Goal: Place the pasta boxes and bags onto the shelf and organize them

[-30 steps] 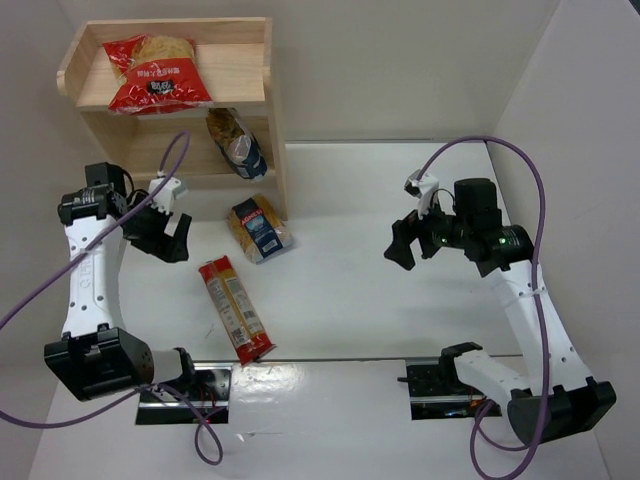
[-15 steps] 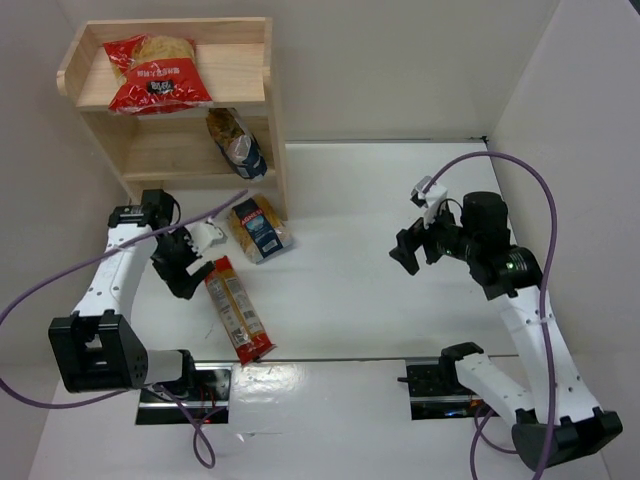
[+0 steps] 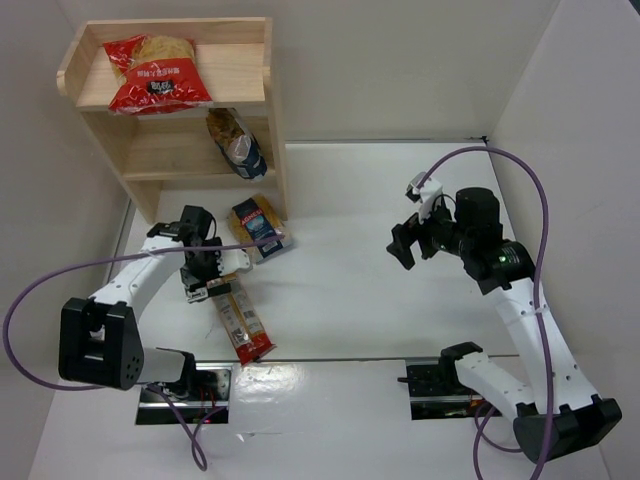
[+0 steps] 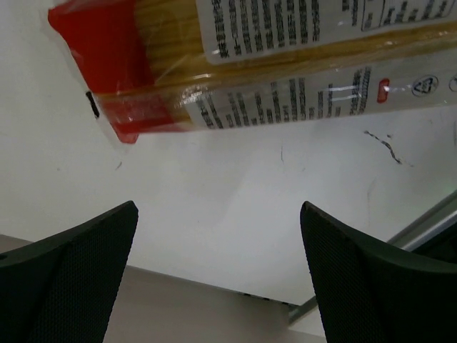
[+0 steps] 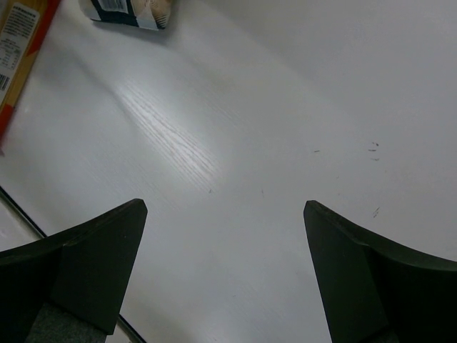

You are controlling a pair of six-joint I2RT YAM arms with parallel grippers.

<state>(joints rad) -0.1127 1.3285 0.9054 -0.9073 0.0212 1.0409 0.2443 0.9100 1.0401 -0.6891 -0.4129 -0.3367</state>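
While the wooden shelf (image 3: 165, 150) at the far left holds the wide red bag (image 3: 155, 72) above and the clear bag (image 3: 236, 143) below, the spaghetti pack (image 3: 245, 325) and the short yellow pack (image 3: 258, 228) lie on the table (image 3: 340, 290). The spaghetti pack is narrow, red and yellow, its long axis running far-left to near-right. The left gripper (image 3: 212, 285) hovers over its far end, fingers spread wide, in line with that axis, so a wrist turn looks needed. The right gripper (image 3: 404, 246), also spread and empty, hangs well apart.
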